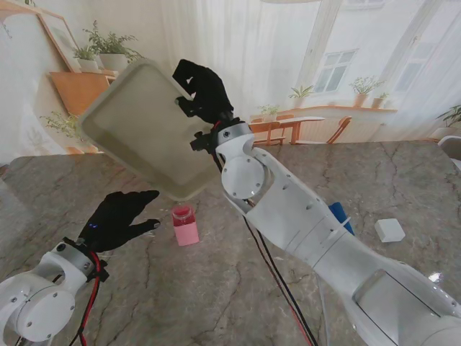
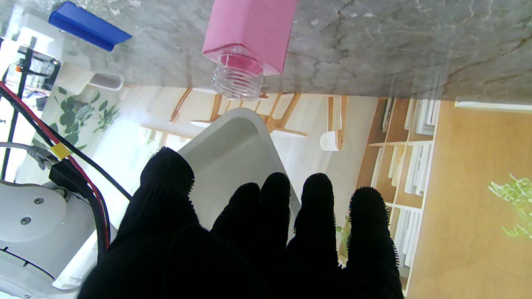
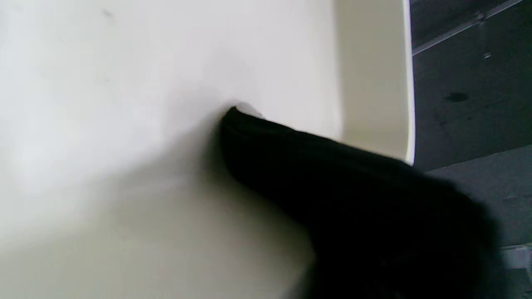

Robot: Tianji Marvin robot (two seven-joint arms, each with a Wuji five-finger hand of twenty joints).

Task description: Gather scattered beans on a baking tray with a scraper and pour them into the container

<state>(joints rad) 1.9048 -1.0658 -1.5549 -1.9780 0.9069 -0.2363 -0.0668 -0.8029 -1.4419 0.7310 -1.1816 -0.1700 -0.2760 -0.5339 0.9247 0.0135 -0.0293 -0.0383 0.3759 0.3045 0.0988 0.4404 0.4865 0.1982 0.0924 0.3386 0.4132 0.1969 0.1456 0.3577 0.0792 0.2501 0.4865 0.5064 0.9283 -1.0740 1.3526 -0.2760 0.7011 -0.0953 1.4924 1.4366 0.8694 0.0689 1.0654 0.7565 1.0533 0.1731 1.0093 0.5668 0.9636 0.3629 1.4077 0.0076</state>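
Now: cream tray held tilted above the pink container

We see our right hand (image 1: pixel 205 90), gloved in black, raised high over the grey marble-patterned table (image 1: pixel 403 180) and grasping one edge of the shallow cream rectangular baking tray (image 1: pixel 140 130). The tray is lifted clear of the table and steeply tilted, its lowest corner hanging over the small pink square container with a clear threaded neck (image 1: pixel 185 225). In the right wrist view one black finger (image 3: pixel 291 158) presses flat against the tray's pale inner surface (image 3: pixel 124 104), close to its raised rim. No beans can be made out on the tray or in the container; they may be too small to tell.

Our left hand (image 1: pixel 119 220), also in a black glove, hovers above the table just to the left of the container, palm down, fingers spread and holding nothing. From the left wrist view the fingers (image 2: pixel 318 207) point toward the tray's lower corner (image 2: pixel 241 141) and the container's open neck (image 2: pixel 239 81) beyond it.

On the right, nearer to us than the tray, a blue flat scraper (image 1: pixel 341 216) lies on the table, partly hidden by our right arm. A small white block (image 1: pixel 390 230) sits on the table farther right, well apart from the container.
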